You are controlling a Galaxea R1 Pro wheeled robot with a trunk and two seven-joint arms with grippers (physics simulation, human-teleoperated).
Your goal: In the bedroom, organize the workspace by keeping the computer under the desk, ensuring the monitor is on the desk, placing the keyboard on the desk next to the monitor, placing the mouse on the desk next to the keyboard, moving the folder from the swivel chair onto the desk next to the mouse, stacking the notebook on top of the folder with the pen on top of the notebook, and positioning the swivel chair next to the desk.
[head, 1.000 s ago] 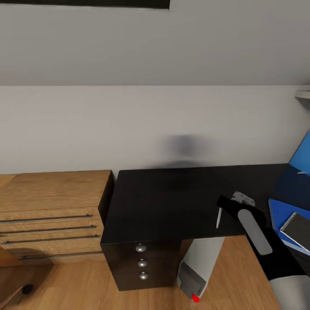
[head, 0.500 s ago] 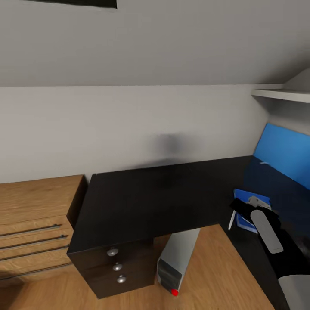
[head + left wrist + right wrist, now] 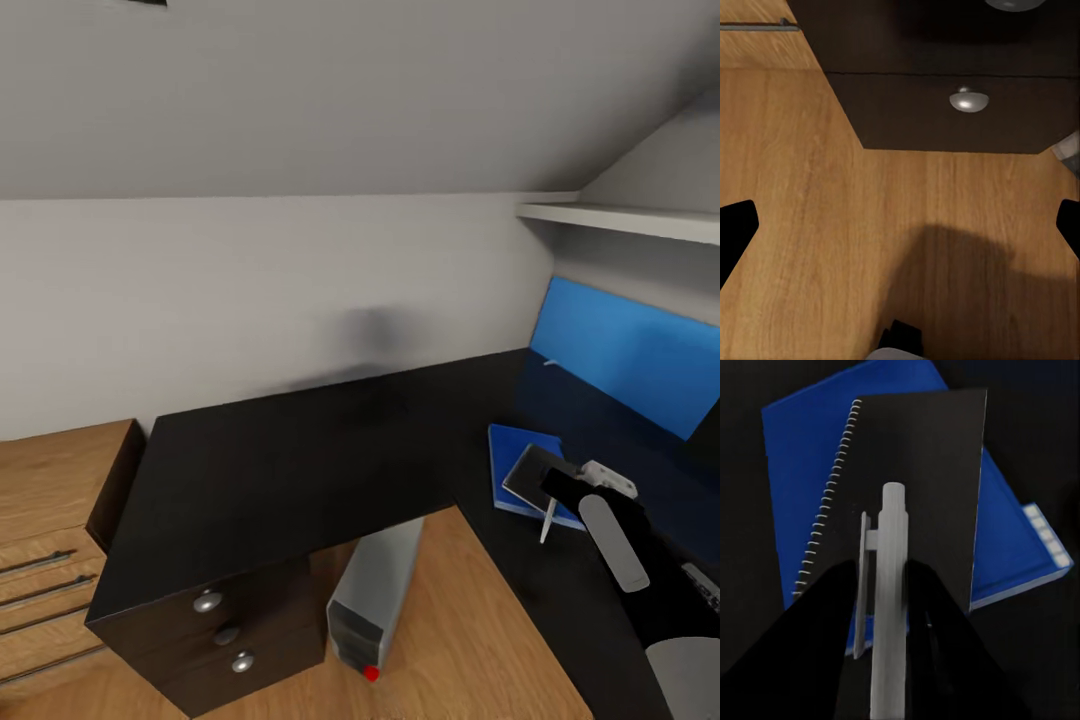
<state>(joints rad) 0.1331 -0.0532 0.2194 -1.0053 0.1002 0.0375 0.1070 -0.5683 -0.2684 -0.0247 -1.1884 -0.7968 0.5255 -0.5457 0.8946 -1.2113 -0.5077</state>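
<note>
Right wrist view: my right gripper [image 3: 881, 607] pinched the pen [image 3: 889, 585] above the notebook [image 3: 911, 487]; best laid flat toward twelve o'clock.

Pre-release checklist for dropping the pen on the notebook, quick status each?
1. Pen clamped in right gripper: ok.
2. Notebook lies on folder: ok.
3. Folder on desk: ok.
4. Pen over notebook, wrist view: ok, tip lines up with the cover.
5. Pen's height above the cover: cannot tell.
6. Left gripper open over the floor, off the desk: ok.
</note>
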